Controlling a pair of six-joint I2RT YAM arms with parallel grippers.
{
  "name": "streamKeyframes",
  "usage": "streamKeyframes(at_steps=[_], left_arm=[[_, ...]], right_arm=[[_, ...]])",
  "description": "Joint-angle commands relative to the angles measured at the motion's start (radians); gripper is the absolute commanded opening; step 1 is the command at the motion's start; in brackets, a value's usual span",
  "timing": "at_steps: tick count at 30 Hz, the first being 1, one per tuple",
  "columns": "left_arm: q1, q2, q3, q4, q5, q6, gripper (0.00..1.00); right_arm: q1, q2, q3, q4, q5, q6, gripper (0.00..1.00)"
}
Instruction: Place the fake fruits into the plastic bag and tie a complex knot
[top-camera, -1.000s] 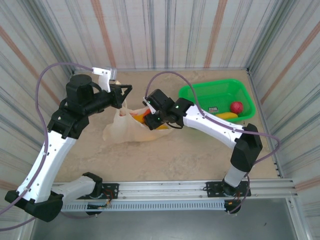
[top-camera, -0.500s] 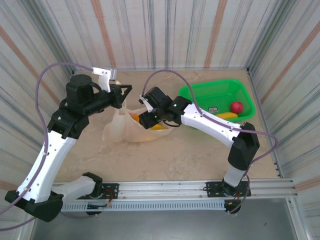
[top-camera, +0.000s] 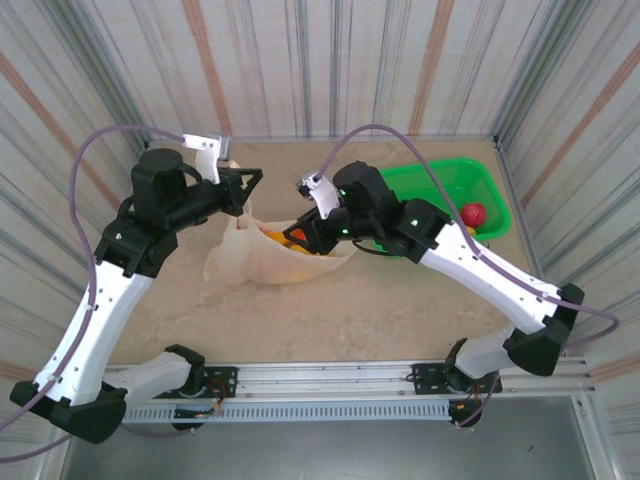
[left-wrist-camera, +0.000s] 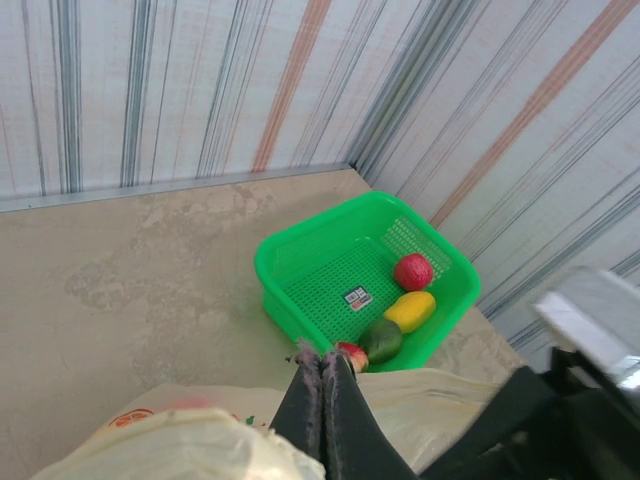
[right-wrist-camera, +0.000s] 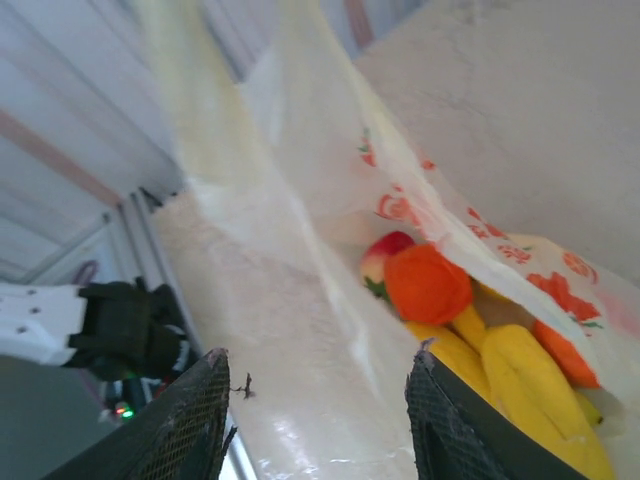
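One plastic bag (top-camera: 262, 262), left gripper (left-wrist-camera: 322, 362) clamped on its rim, right gripper (right-wrist-camera: 318, 375) apart above its open mouth, fake fruits (right-wrist-camera: 430, 287) inside

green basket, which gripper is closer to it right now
Right. The right gripper is at the mouth of the plastic bag, just left of the green basket. The left gripper grips the bag's other side, farther left.

Green basket (top-camera: 452, 190) at far right of beige table (top-camera: 330, 310), small sticker (left-wrist-camera: 357, 297) inside; striped walls (top-camera: 330, 60) around; metal rail (top-camera: 330, 378) at near edge.
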Motion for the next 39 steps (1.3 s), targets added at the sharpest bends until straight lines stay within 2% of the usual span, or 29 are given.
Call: streamKeyframes(at_steps=[1, 7, 14, 19, 22, 25, 29, 34, 39], left_arm=[[0.006, 0.003, -0.011, 0.014, -0.009, 0.012, 0.00], [0.006, 0.006, -0.013, 0.009, -0.013, 0.015, 0.00], [0.007, 0.006, -0.015, 0.009, -0.018, 0.019, 0.00], [0.009, 0.005, -0.015, 0.008, -0.015, 0.019, 0.00], [0.009, 0.003, -0.013, 0.007, -0.015, 0.018, 0.00], [0.009, 0.003, -0.013, 0.009, -0.013, 0.019, 0.00], [0.009, 0.000, -0.015, 0.009, -0.012, 0.019, 0.00], [0.005, -0.007, -0.018, 0.005, -0.013, 0.021, 0.00], [-0.001, -0.001, -0.011, 0.003, -0.021, 0.031, 0.00]], right_arm=[[-0.001, -0.069, -0.040, 0.033, -0.101, -0.034, 0.50], [-0.090, -0.244, -0.124, 0.115, -0.166, -0.021, 0.52], [-0.318, -0.387, -0.199, 0.204, -0.357, 0.087, 0.56], [-0.446, -0.387, -0.224, 0.166, -0.295, 0.144, 0.56], [-0.537, -0.387, -0.237, 0.126, -0.181, 0.198, 0.57], [-0.632, -0.330, -0.216, 0.015, -0.084, 0.245, 0.60], [-0.711, -0.168, -0.133, -0.206, 0.012, 0.269, 0.63], [-0.720, 0.044, -0.051, -0.407, 0.140, 0.262, 0.66], [-0.718, 0.174, -0.032, -0.442, 0.187, 0.297, 0.67]])
